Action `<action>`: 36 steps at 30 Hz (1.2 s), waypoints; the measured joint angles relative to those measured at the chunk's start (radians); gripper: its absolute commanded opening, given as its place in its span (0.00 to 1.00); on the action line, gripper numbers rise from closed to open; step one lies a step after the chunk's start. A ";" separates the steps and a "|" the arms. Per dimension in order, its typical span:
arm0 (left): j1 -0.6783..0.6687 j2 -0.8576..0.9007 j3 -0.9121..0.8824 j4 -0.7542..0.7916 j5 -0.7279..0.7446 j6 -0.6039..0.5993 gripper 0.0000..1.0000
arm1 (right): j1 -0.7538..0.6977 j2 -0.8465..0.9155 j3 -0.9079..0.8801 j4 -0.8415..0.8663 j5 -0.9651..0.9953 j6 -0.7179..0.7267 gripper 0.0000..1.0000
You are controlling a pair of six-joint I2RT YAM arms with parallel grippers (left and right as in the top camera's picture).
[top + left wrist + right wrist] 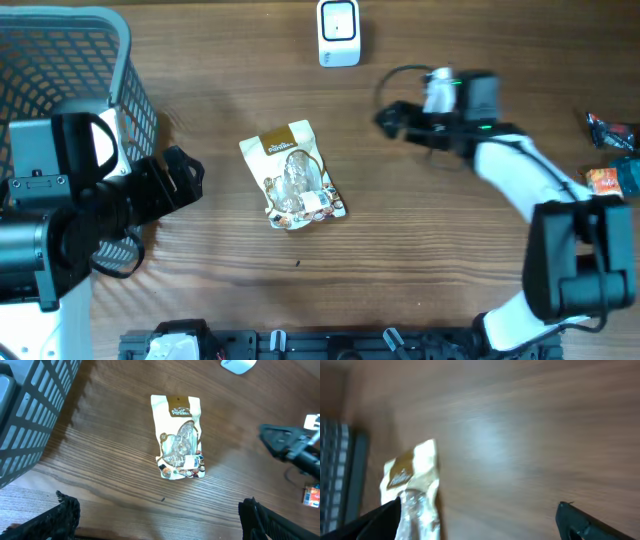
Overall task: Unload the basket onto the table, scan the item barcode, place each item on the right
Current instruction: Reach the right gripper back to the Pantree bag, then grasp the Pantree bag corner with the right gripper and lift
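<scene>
The item, a cream and brown snack pouch (pixel 293 175) with a clear window, lies flat on the wooden table mid-left. It also shows in the left wrist view as the pouch (pixel 179 435) and blurred in the right wrist view as the pouch (pixel 412 492). Its barcode faces up. A white scanner (pixel 339 32) stands at the table's far edge. My left gripper (pixel 183 180) is open, left of the pouch and apart from it, nothing between its fingers (pixel 65 516). My right gripper (pixel 392 118) is open, to the right of the pouch and holding nothing.
A grey wire basket (pixel 125 60) fills the far left corner. Two small packets, one dark (pixel 610 130) and one orange (pixel 606 180), lie at the right edge. The right arm's white link (pixel 520 175) crosses the right side.
</scene>
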 measured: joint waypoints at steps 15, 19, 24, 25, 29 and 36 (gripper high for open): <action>0.000 0.000 0.000 0.000 0.000 0.000 1.00 | 0.389 0.188 0.019 0.214 0.140 0.339 0.91; 0.000 0.000 0.000 0.000 0.000 0.000 1.00 | 0.407 0.224 0.045 0.236 0.125 0.415 0.69; 0.000 0.000 0.000 0.000 0.000 0.000 1.00 | 0.434 0.256 0.044 0.227 0.119 0.460 0.05; 0.000 0.000 0.000 0.000 0.000 0.000 1.00 | 0.436 0.264 0.038 0.222 0.116 0.465 0.05; 0.000 0.000 0.000 0.000 0.000 0.000 1.00 | 0.436 0.255 0.034 0.193 0.140 0.463 0.05; 0.000 0.000 0.000 0.000 0.000 0.000 1.00 | 0.402 -0.084 0.009 -0.025 0.414 0.261 0.26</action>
